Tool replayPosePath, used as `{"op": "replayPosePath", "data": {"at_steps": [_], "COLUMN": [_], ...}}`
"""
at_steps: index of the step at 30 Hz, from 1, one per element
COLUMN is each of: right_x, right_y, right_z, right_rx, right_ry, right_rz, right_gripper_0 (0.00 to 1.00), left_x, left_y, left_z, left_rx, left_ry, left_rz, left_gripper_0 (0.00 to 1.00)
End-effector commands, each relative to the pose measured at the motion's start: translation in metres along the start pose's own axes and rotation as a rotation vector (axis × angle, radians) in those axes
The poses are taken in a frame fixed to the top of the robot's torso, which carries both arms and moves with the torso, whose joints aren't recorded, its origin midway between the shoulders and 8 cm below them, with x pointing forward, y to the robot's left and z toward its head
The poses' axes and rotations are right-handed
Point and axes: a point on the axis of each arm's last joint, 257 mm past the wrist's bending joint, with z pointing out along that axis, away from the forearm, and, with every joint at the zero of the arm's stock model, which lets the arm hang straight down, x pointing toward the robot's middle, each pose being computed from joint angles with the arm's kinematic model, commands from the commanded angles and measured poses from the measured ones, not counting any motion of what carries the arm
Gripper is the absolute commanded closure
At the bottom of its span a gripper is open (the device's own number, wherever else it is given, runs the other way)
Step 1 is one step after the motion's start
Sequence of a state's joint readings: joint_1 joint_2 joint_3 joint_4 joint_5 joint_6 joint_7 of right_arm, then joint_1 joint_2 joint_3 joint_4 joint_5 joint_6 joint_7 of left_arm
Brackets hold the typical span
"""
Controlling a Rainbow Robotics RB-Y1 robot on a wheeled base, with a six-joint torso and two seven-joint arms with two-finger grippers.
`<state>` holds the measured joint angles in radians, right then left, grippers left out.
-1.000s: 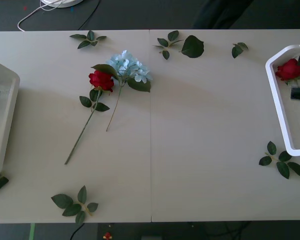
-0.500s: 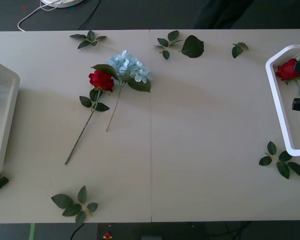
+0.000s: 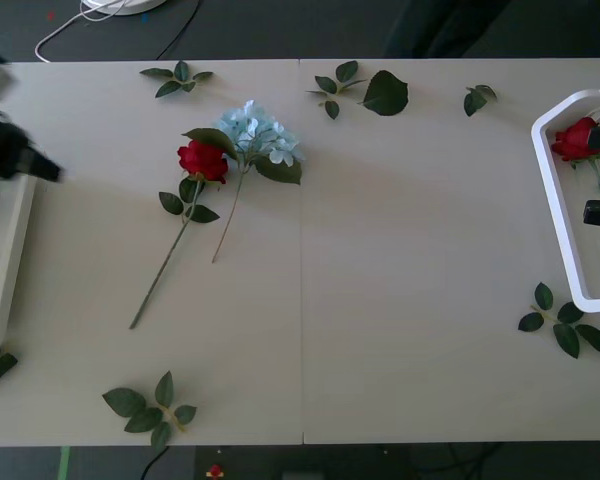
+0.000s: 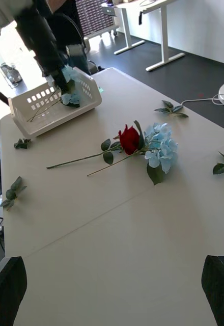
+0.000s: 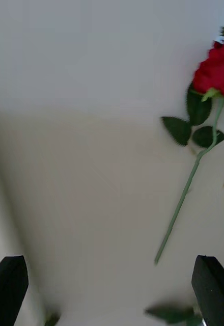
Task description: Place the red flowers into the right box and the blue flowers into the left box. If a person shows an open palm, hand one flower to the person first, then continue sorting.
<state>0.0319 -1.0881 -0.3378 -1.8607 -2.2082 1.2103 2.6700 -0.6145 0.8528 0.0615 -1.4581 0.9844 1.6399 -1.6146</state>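
Grey arm links, and flat black fingers (image 4: 220, 285) with rounded tips

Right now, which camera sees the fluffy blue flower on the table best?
The front view shows the blue flower best: whole head and stem, lying beside the red rose. The right wrist view shows it too, farther off. The left wrist view catches just the rose.
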Motion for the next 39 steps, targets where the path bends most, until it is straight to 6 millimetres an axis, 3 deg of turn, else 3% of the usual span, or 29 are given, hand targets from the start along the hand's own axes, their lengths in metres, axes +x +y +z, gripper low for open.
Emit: {"op": "replayPosePath", "data": {"at_steps": [1, 11, 15, 20, 28, 36, 38, 39], "right_x": [-0.002, -0.002, -0.002, -0.002, -0.002, -0.002, -0.002, -0.002], "right_y": [0.007, 0.007, 0.007, 0.007, 0.007, 0.007, 0.007, 0.007], "right_z": [0.0, 0.0, 0.0, 0.0, 0.0, 0.0, 0.0, 0.0], "right_rx": [-0.018, -0.018, -0.018, -0.018, -0.018, -0.018, -0.018, -0.018], "right_ry": [0.032, 0.032, 0.032, 0.032, 0.032, 0.032, 0.032, 0.032], "right_rz": [-0.025, -0.025, -0.025, -0.025, -0.025, -0.025, -0.025, -0.025], "right_gripper_0": [0.0, 0.0, 0.0, 0.0, 0.0, 0.0, 0.0, 0.0], "left_x": [-0.019, -0.001, 0.003, 0.0, 0.003, 0.002, 0.001, 0.0], "left_y": [-0.043, -0.113, -0.13, -0.131, -0.124, -0.131, -0.13, -0.13], "left_z": [0.035, 0.101, 0.127, 0.154, 0.179, 0.19, 0.19, 0.19], "left_rx": [0.012, 0.07, 0.078, 0.068, 0.034, 0.019, 0.014, 0.012], "left_ry": [-0.037, -0.001, -0.012, -0.028, -0.029, -0.055, -0.059, -0.059], "left_rz": [0.104, 0.199, 0.223, 0.215, 0.197, 0.25, 0.255, 0.26], "left_gripper_0": [0.06, 0.07, 0.06, 0.06, 0.06, 0.07, 0.15, 0.42]}}
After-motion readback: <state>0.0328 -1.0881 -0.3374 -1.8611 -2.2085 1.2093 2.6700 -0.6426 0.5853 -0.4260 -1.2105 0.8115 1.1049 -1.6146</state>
